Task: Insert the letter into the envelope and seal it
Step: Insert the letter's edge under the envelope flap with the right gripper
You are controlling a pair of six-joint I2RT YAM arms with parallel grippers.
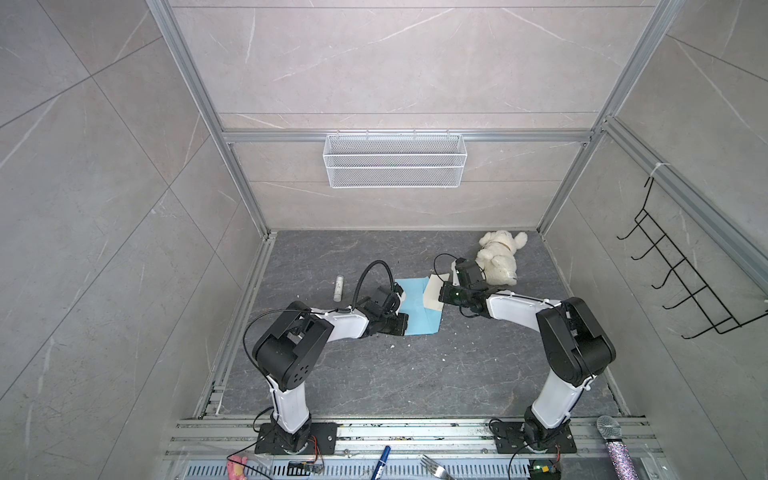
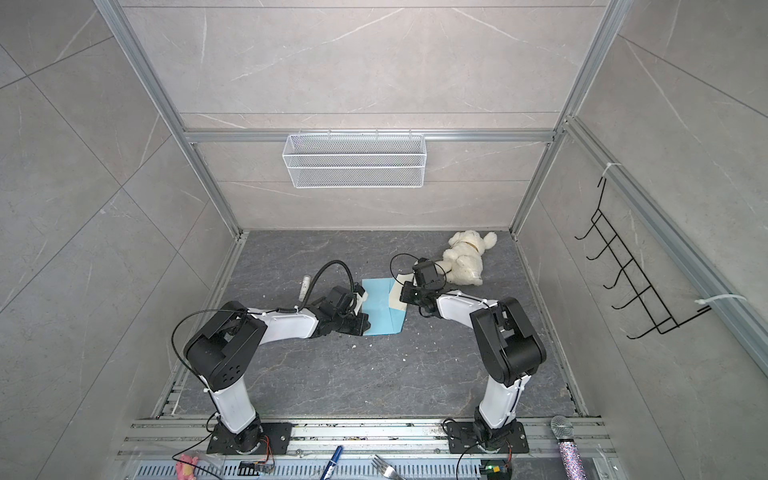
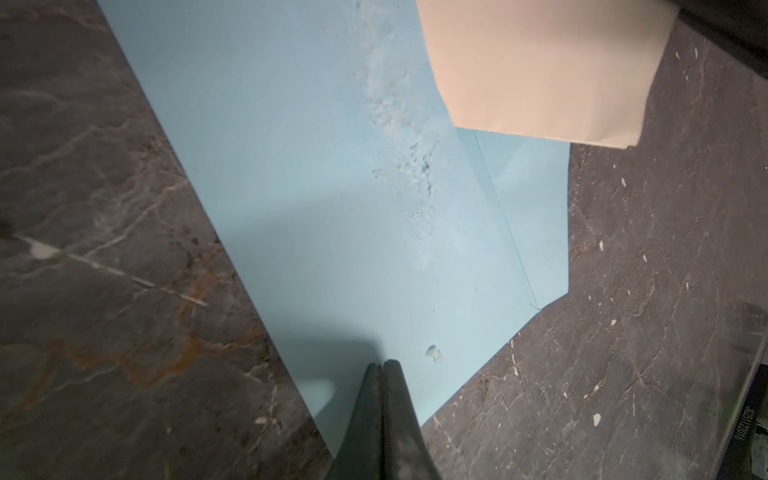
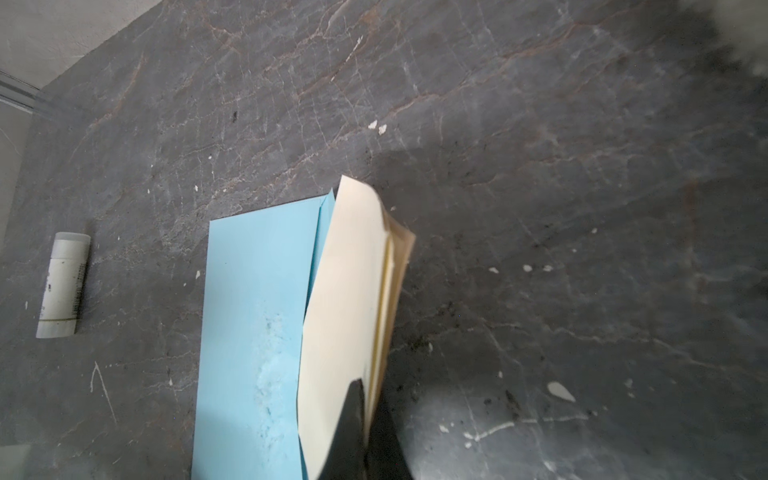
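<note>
The light blue envelope [image 1: 417,309] [image 2: 382,309] lies flat on the dark floor between the arms, with a rough scuffed patch [image 3: 399,124] on its face. Its flap [image 3: 528,216] lies open on the side toward the right arm. My left gripper [image 3: 382,363] [image 1: 402,325] is shut with nothing in it, tips down on the envelope [image 3: 311,208] near one end. The folded tan letter [image 4: 349,299] [image 1: 433,293] [image 2: 397,296] [image 3: 536,70] is held tilted over the flap side of the envelope [image 4: 253,299]. My right gripper [image 4: 368,384] [image 1: 443,297] is shut on its edge.
A white glue stick [image 1: 338,288] [image 4: 62,284] lies left of the envelope. A white plush toy [image 1: 498,257] sits just behind the right wrist. A wire basket [image 1: 395,160] hangs on the back wall and a hook rack [image 1: 681,266] on the right wall. White crumbs dot the floor.
</note>
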